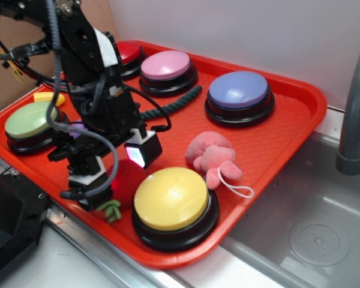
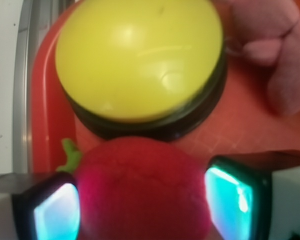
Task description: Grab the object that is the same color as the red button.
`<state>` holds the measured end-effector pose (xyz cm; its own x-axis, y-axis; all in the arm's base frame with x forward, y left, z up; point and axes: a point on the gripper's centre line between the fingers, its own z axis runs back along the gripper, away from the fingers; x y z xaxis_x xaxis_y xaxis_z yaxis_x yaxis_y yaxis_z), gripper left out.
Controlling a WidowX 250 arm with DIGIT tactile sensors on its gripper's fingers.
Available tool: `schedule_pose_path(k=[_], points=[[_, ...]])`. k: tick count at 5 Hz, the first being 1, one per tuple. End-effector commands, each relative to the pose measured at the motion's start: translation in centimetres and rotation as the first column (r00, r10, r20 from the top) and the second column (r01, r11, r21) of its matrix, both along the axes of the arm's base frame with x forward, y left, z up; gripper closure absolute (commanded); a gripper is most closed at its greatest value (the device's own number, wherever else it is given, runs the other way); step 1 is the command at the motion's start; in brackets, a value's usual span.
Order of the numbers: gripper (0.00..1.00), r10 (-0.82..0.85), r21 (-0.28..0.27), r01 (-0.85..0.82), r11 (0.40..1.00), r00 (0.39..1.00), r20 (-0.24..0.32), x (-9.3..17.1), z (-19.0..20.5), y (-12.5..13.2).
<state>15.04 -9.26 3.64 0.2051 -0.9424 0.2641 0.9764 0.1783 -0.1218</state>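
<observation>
Red and fuzzy, the plush strawberry (image 2: 142, 192) lay near the tray's (image 1: 291, 129) front edge, touching or almost touching the black base of the yellow button (image 1: 173, 201), its green leaves (image 1: 111, 210) pointing toward the front rim. The gripper (image 2: 142, 200) had its 2 lit pads (image 2: 57, 212) on either side of the strawberry, open about as wide as the toy; the wrist view showed them at its flanks, but whether they pressed it firmly I could not tell. The step in hand looked like the grasp itself: squeezing shut, then lifting straight up, seemed the next need.

The red button (image 1: 129, 53) sat at the far left corner, half hidden behind the arm. Other things were the pink button (image 1: 166, 66) beside it, the blue button (image 1: 239, 91) toward the far right, the green button (image 1: 31, 120) by the left edge, a pink plush toy (image 1: 213, 157) near the middle, and a dark rope (image 1: 171, 107). The yellow button, hard against the strawberry, was the likeliest thing to snag a pad.
</observation>
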Motion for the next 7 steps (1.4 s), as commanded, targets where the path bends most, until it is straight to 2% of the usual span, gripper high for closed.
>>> schedule_pose_path(k=[1,4,5,6,7], points=[[1.0,0.019,-0.043,-0.018,0.999,1.0,0.018,-0.6,0.2,0.7],[1.0,0.061,0.056,-0.063,0.996,0.997,0.04,0.1,1.2,0.9],[1.0,0.179,0.135,-0.189,0.973,0.98,0.082,0.4,3.4,1.6],[1.0,0.36,0.15,-0.364,0.919,0.931,0.052,0.5,6.5,2.9],[1.0,0.578,0.188,-0.572,0.798,0.815,0.028,0.7,11.2,4.8]])
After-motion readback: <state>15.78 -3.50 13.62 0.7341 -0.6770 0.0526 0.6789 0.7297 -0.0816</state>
